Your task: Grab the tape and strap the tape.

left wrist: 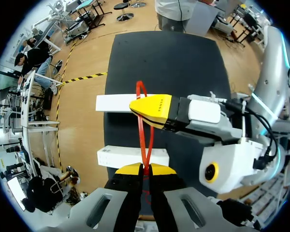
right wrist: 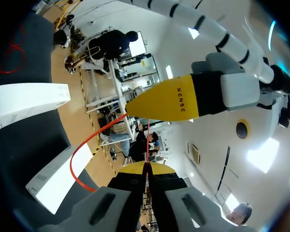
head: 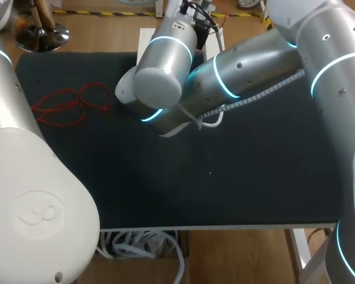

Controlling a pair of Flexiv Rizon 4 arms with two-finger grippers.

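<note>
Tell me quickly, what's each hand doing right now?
Left hand: closed, holding the red tape.
Right hand: closed, holding the red tape too.

A worktop (head: pixel 236 226) covered by a dark matte mat (head: pixel 242 177), with a thin pale strip of the worktop showing along the near edge. Two long white blocks lie at the far edge, toward its middle, parallel to each other and apart. The first block (left wrist: pixel 113 102) and the second block (left wrist: pixel 117 157) each rest one end on the mat while the other end juts out past the edge. Both have plain flat faces and square ends
</note>
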